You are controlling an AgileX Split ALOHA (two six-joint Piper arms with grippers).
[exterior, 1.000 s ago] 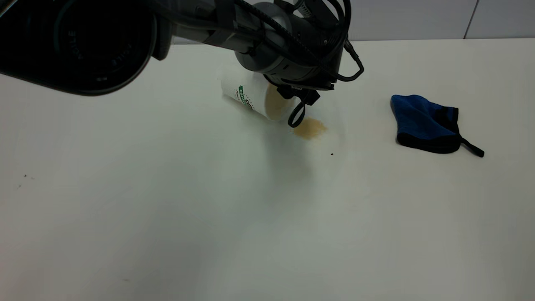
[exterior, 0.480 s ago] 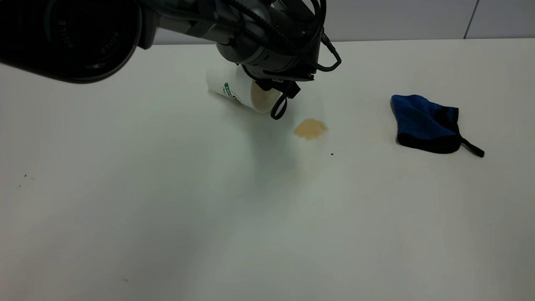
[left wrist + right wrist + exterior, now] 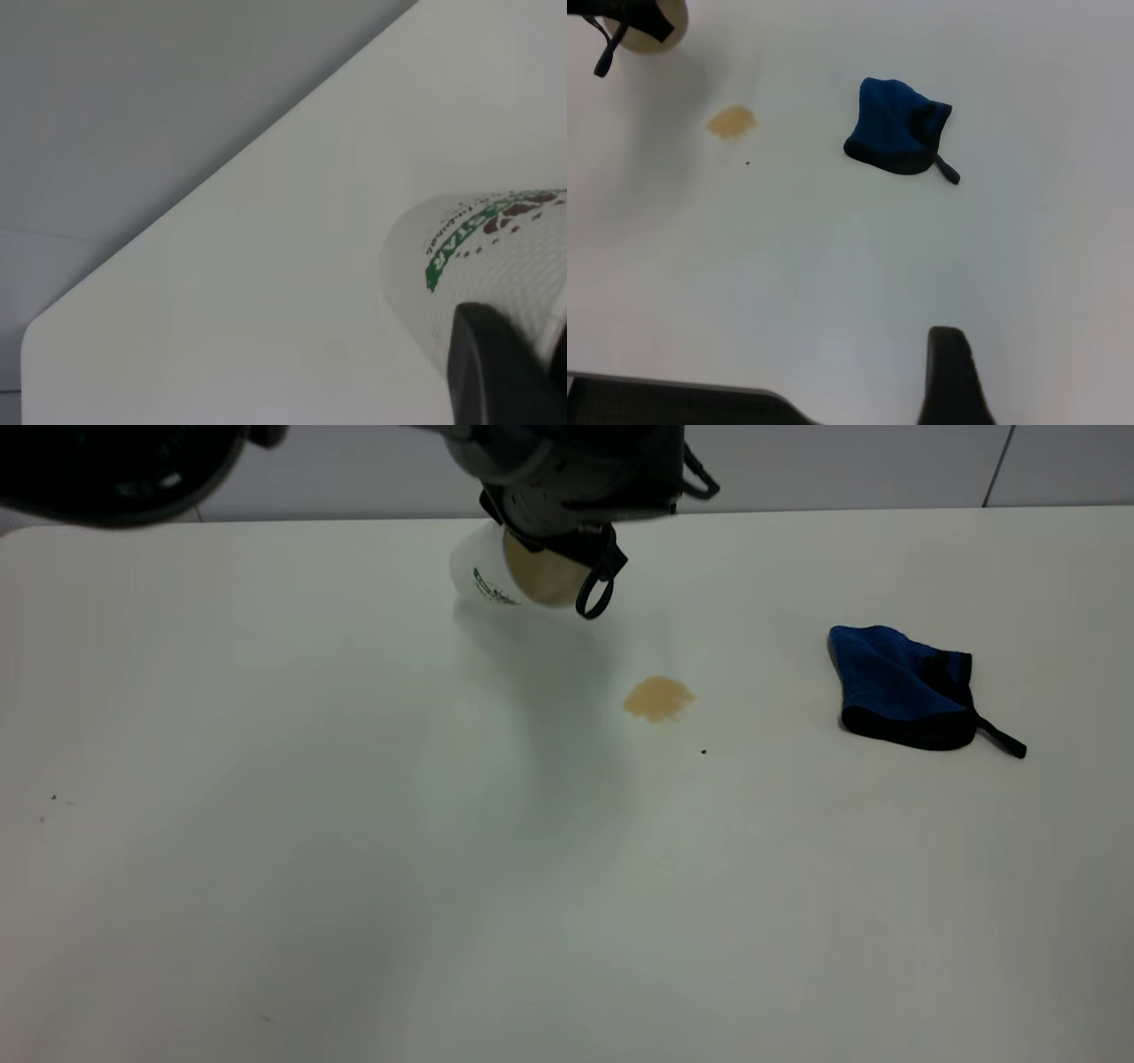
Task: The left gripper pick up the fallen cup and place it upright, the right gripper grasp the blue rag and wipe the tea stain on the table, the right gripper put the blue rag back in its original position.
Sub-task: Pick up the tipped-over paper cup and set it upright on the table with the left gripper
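**Cup lifted clear, stain and rag waiting**

A plain white table (image 3: 354,850) fills the exterior view, with a pale grey wall along the top edge. At the top centre of that frame the left gripper (image 3: 567,545) holds the cup (image 3: 509,576) off the surface. The cup is tilted, its mouth turned toward the camera and somewhat downward, so the cream, brown-streaked inside shows. In the left wrist view one dark finger (image 3: 492,363) lies against the cup's white wall just past the green logo band, so I judge the jaws to be clamped on the cup near its rim. That grip suits the job: holding it by the mouth end leaves the base free to be swung down and set on the table.

The cup looks empty; no liquid is seen in it, only streaks.

Right of centre lies the tea stain (image 3: 657,698), a small light-brown oval well apart from the cup. A tiny black speck (image 3: 703,751) sits just below and to its right. The blue rag (image 3: 899,686) rests bunched at the right of the frame, strap trailing toward the lower right, well apart from the stain.

The right gripper (image 3: 952,376) shows only at the bottom edge of its own wrist view; whether it is open I cannot tell.
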